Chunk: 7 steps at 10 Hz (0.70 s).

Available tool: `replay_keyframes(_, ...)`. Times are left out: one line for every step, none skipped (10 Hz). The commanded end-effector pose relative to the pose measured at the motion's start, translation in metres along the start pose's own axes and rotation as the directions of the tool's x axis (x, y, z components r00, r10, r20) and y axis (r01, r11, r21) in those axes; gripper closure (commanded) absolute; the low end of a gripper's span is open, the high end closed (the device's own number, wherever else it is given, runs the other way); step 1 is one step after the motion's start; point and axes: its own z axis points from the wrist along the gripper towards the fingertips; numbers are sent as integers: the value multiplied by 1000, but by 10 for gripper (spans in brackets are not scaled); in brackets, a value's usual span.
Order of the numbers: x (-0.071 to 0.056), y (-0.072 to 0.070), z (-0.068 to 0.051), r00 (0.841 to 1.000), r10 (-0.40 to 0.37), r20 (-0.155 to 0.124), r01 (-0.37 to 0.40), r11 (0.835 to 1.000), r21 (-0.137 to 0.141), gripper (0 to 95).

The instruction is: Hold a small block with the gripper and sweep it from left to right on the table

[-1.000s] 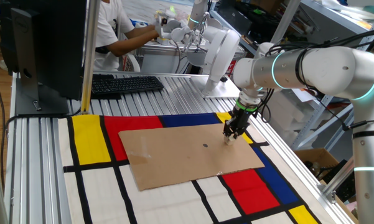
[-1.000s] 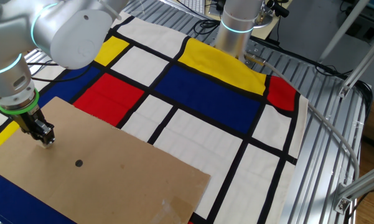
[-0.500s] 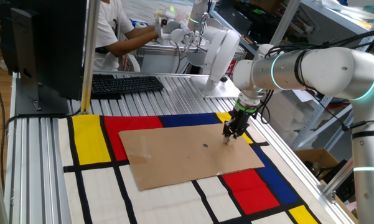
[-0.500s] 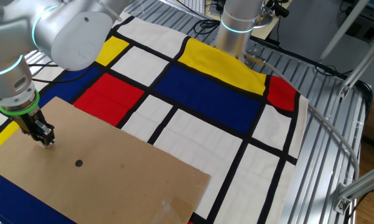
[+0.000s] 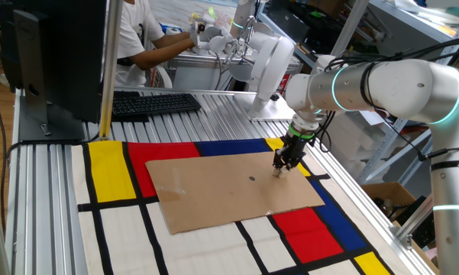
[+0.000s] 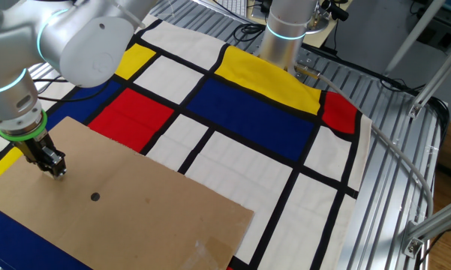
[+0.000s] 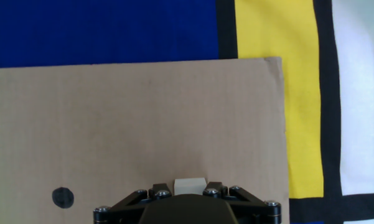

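Observation:
My gripper [image 5: 281,167] is shut on the small block [image 7: 190,185], a tiny pale beige cube seen between the black jaws in the hand view. The gripper tip rests low on the brown cardboard sheet [image 5: 229,191] near its far right corner, close to the cardboard's edge. In the other fixed view the gripper [image 6: 56,169] stands on the cardboard's left part [image 6: 135,210]. The block itself can just be made out in one of the fixed views. The cardboard lies on the coloured mat [image 5: 114,172] of the table [image 5: 46,191].
A small dark dot mark [image 5: 252,179] sits on the cardboard left of the gripper, also in the hand view [image 7: 62,196]. A keyboard [image 5: 153,102] and a monitor [image 5: 53,53] stand at the table's back. A person [image 5: 141,38] works behind it.

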Motion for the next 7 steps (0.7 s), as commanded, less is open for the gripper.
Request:
replay_keyframes(0, 0, 0, 1000, -2, 0, 2, 1000, 0, 570)
replay_keyframes(0, 0, 1, 1000, -3, 0, 3, 1000, -2, 760)
replay_keyframes(0, 0, 1, 1000, -4, 0, 4, 1000, -2, 760)
replay_keyframes(0, -1, 1, 1000, -7, -2, 7, 1000, -5, 760)
replay_keyframes(0, -1, 1, 1000, -7, -5, 7, 1000, -6, 760)
replay_keyframes(0, -1, 2, 1000, -13, -3, 13, 1000, -5, 760)
replay_keyframes(0, -1, 2, 1000, -15, -4, 15, 1000, -8, 760)
